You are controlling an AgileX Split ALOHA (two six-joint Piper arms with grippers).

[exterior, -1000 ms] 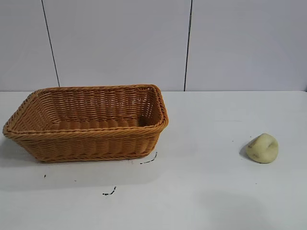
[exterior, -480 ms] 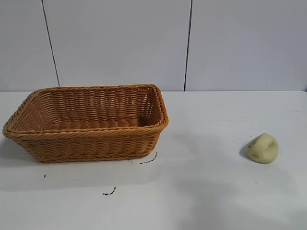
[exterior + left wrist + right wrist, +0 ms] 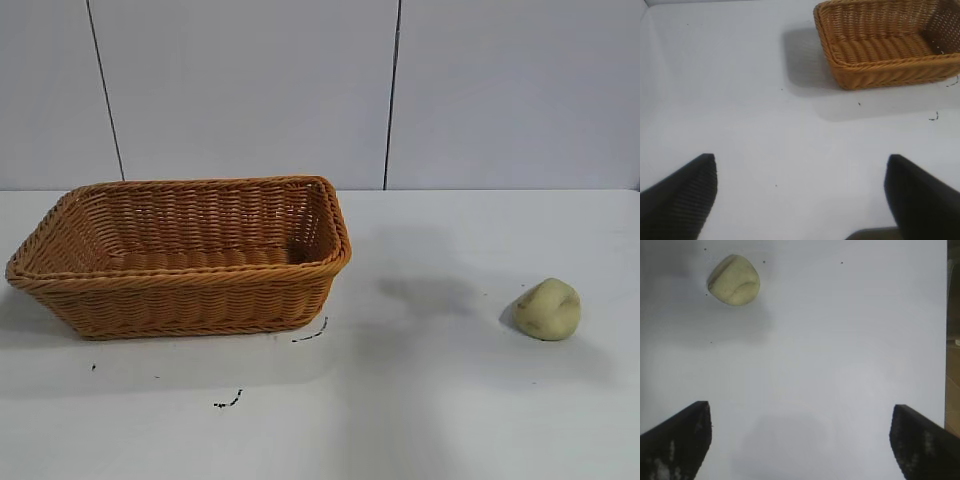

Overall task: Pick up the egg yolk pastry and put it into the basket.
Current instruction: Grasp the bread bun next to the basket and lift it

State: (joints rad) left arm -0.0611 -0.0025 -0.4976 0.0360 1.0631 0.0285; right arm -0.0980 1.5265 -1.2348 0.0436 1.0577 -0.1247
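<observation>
The egg yolk pastry point(image 3: 547, 309), a small pale yellow lump, lies on the white table at the right. The orange-brown wicker basket point(image 3: 180, 284) stands at the left, with nothing in it. Neither arm shows in the exterior view. My right gripper point(image 3: 801, 440) is open and empty above the table, with the pastry point(image 3: 734, 280) some way ahead of it and off to one side. My left gripper point(image 3: 801, 195) is open and empty over bare table, with the basket point(image 3: 880, 72) well ahead of it.
Small dark marks point(image 3: 228, 403) dot the white table in front of the basket. A grey panelled wall point(image 3: 390, 95) stands behind the table. A soft shadow point(image 3: 430, 290) lies on the table between basket and pastry.
A shadow has moved up the table from the front edge to the area between basket and pastry. The pastry and basket have not moved.
</observation>
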